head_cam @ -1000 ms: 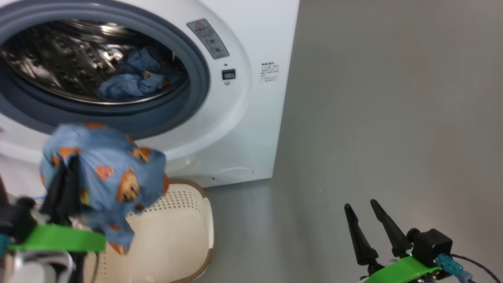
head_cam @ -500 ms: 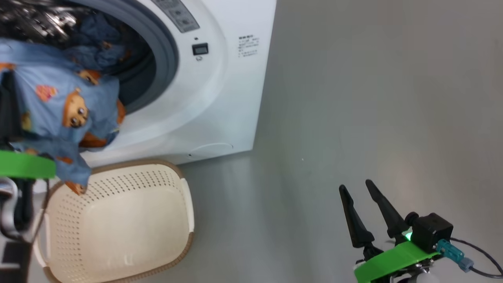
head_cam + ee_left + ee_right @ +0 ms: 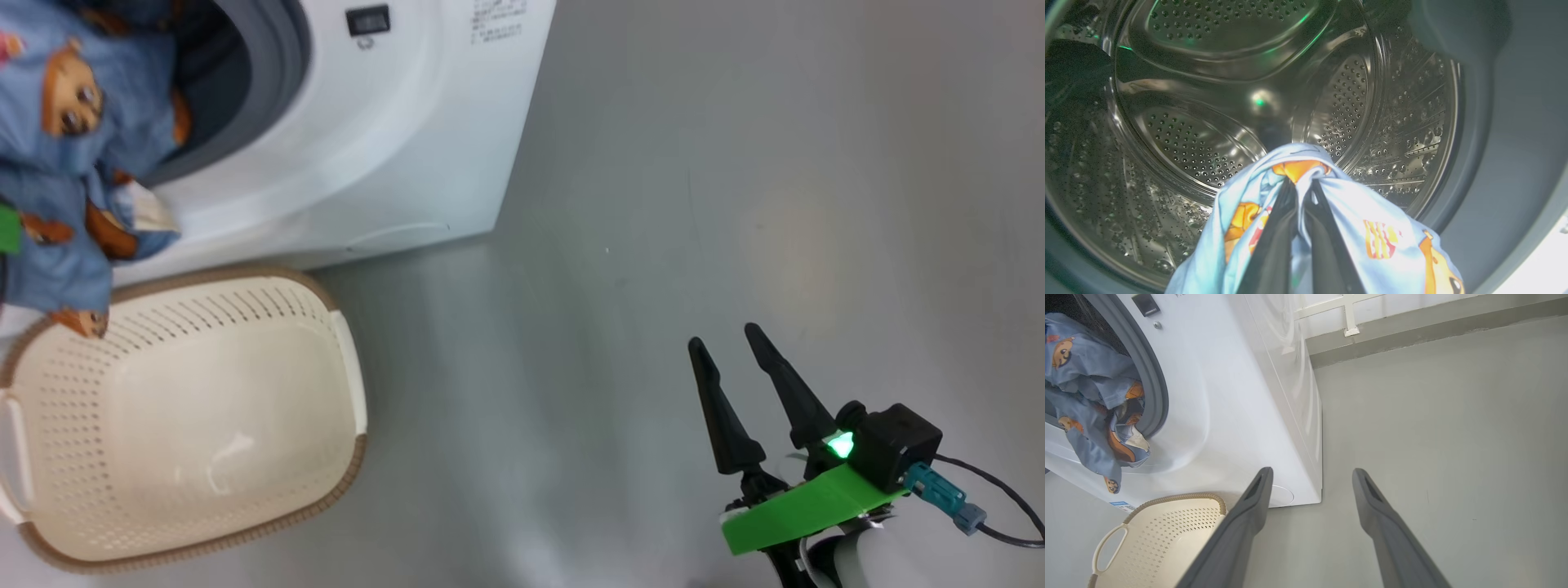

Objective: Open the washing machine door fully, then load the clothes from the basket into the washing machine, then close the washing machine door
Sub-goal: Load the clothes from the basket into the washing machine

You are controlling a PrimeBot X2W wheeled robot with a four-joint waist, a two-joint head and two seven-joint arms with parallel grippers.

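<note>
The white washing machine (image 3: 424, 122) stands at the upper left with its mouth open; its door is out of view. In the left wrist view, my left gripper (image 3: 1301, 181) is shut on the clothes (image 3: 1384, 228), a light blue bundle with orange prints, held at the mouth of the steel drum (image 3: 1208, 134). The bundle's tail (image 3: 65, 245) hangs over the grey gasket (image 3: 1153, 388) and the machine's front. Below it on the floor sits the cream basket (image 3: 347, 367), with nothing inside. My right gripper (image 3: 724, 336) hovers open above the floor at the lower right, holding nothing.
Grey floor (image 3: 735, 163) stretches to the right of the machine. In the right wrist view, a wall base (image 3: 1412, 330) runs behind it. The round filter cap (image 3: 1282, 496) sits low on the machine's front, beside the basket (image 3: 1167, 535).
The head camera has swung right and down. My left gripper has carried the clothes from above the basket into the drum mouth. The right gripper has moved down a little.
</note>
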